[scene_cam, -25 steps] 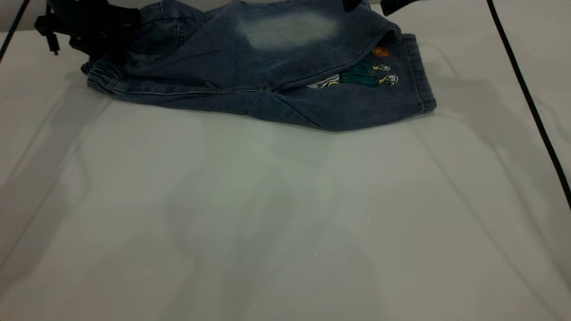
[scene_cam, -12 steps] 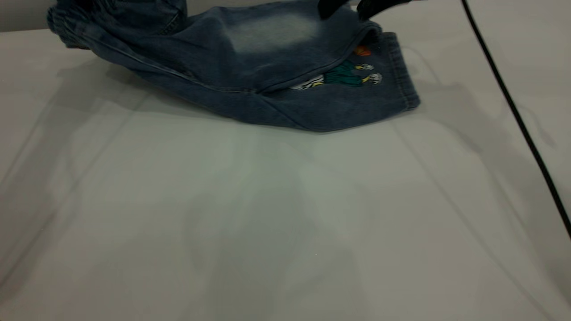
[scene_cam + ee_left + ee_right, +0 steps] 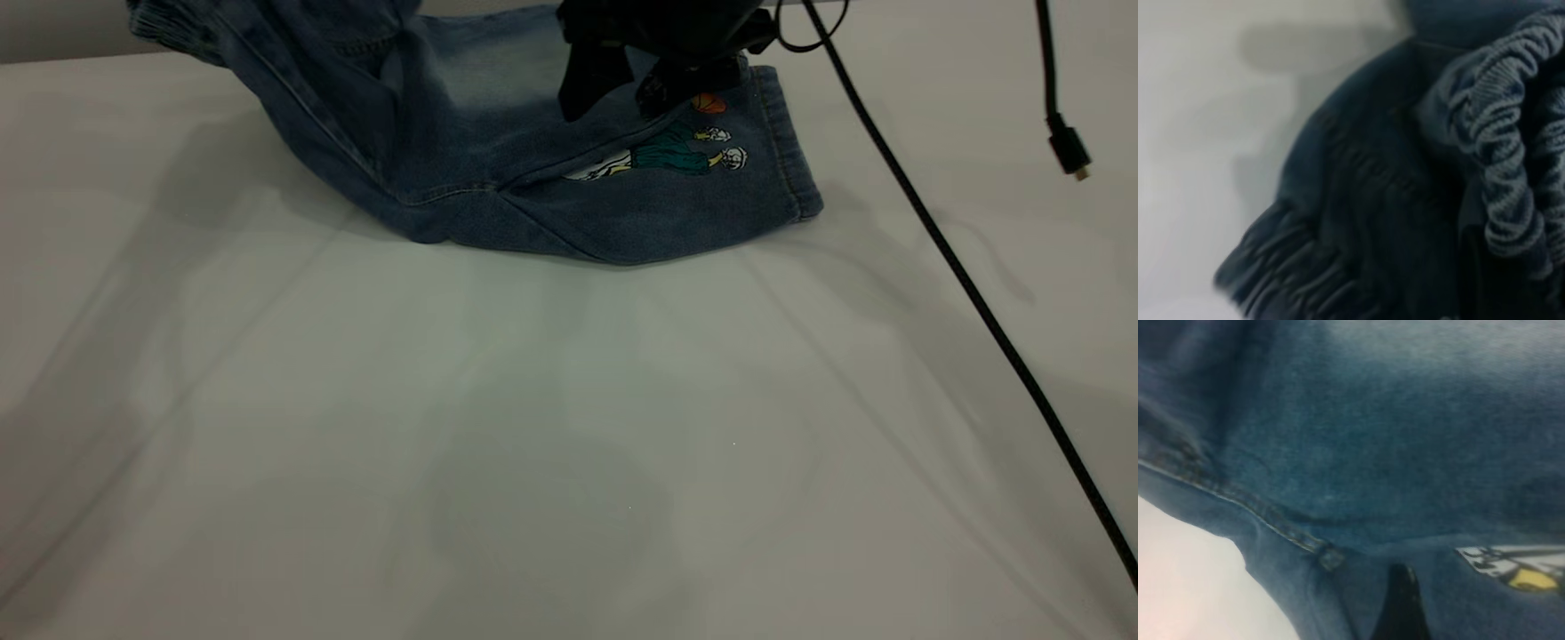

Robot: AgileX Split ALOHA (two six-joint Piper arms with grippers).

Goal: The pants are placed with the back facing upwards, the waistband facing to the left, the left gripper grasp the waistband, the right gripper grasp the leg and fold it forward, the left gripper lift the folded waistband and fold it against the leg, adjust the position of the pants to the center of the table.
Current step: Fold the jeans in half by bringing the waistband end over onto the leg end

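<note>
The pants (image 3: pixel 533 204) lie folded lengthwise at the far edge of the table (image 3: pixel 533 444), cartoon-print leg (image 3: pixel 676 156) underneath. The plain leg (image 3: pixel 498 80) is folded over it. The waistband (image 3: pixel 169 22) is raised off the table at the far left, and the denim hangs from it in a slope. My left gripper is out of the exterior view; in its wrist view the ruched waistband (image 3: pixel 1501 167) shows close up at the right and lower left. My right gripper (image 3: pixel 607 111) hovers open over the folded leg, one dark finger (image 3: pixel 1401 607) low over the denim.
A black cable (image 3: pixel 960 284) runs diagonally across the right side of the table. A second cable with a plug (image 3: pixel 1067 151) dangles at the far right. Bare white tabletop stretches in front of the pants.
The waistband has risen off the table and swung to the right, steepening the cloth. My right gripper has come down into view over the folded leg. The cables moved inward.
</note>
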